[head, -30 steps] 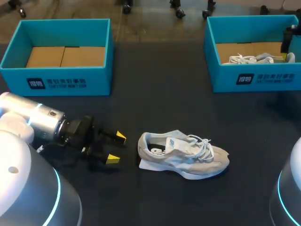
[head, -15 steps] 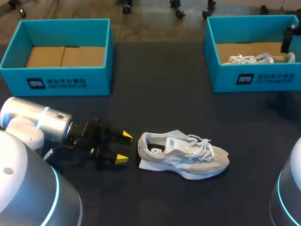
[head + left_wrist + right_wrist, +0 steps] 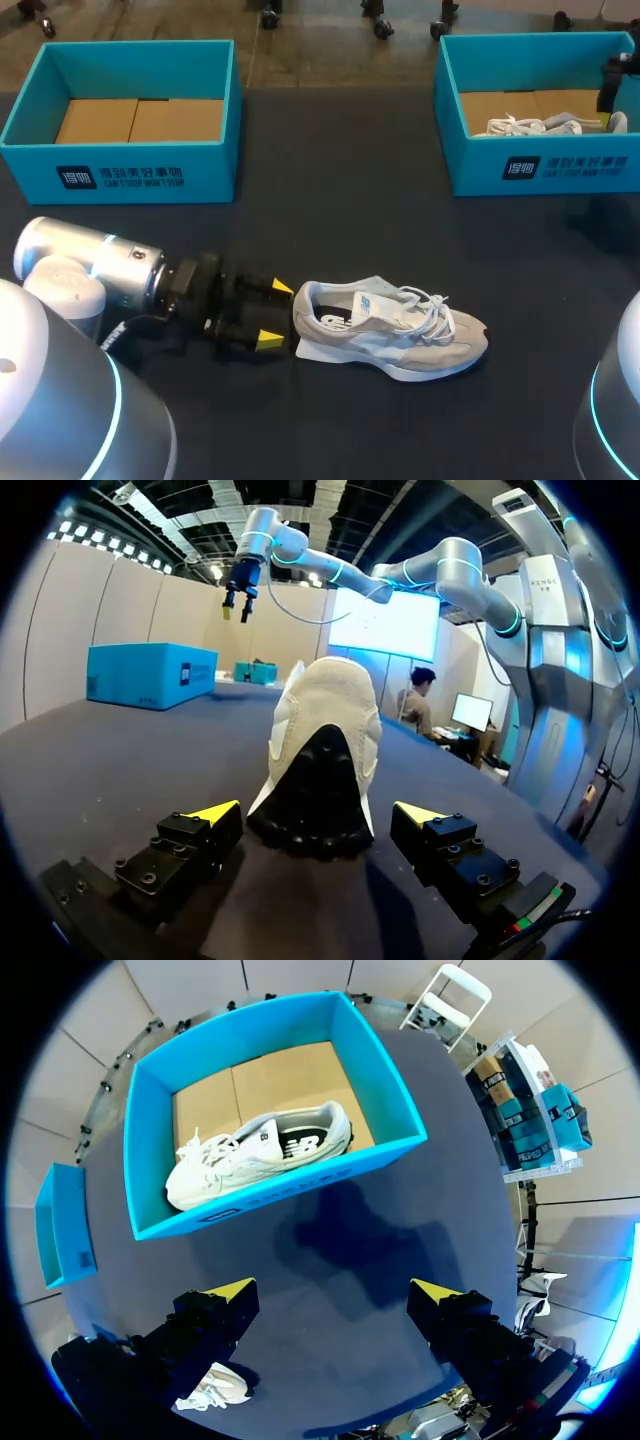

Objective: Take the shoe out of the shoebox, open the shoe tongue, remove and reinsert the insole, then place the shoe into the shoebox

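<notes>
A grey and white sneaker (image 3: pixel 392 330) lies on the dark table with its heel toward my left gripper (image 3: pixel 274 314). That gripper is open, its yellow tips just short of the heel on either side. In the left wrist view the black heel (image 3: pixel 318 780) stands just ahead of the open fingers (image 3: pixel 210 815), touching neither. My right gripper (image 3: pixel 335 1290) is open and empty, high above the table beside the right teal shoebox (image 3: pixel 262 1208). A second white shoe (image 3: pixel 250 1150) lies in that box.
An empty teal shoebox (image 3: pixel 120 172) stands at the back left. The right shoebox (image 3: pixel 540 170) stands at the back right with the second shoe (image 3: pixel 525 126) inside. Bare table lies between the two boxes and in front of the sneaker.
My left gripper has slid right along the table, open all the while, until its tips reached the sneaker's heel. The sneaker and the right arm have not moved.
</notes>
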You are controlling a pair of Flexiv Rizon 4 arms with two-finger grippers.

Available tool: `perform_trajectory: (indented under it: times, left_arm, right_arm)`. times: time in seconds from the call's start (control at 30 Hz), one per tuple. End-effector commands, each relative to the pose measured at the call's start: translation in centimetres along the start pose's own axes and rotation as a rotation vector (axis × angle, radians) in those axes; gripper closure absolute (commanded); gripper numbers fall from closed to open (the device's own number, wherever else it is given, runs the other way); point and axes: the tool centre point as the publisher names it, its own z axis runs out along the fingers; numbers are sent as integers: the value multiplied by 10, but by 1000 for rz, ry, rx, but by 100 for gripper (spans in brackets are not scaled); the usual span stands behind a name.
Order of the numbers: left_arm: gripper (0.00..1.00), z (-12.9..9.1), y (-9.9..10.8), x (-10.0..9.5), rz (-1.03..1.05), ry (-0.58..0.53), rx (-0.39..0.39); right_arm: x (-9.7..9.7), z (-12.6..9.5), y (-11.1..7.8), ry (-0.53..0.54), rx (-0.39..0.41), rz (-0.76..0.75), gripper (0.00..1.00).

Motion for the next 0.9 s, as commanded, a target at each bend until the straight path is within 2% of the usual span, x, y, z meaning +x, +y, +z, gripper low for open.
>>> perform_trajectory:
  times: [0.03, 0.2, 0.9]
  left_arm:
    - [0, 11, 0, 2, 14, -10, 11]
    - [0, 18, 0, 7, 36, -31, 13]
    - [0, 43, -5, -7, 55, -51, 3]
  right_arm:
    - [0, 0, 0, 0, -1, 1, 0]
    - [0, 0, 0, 0, -1, 1, 0]
    - [0, 0, 0, 0, -1, 1, 0]
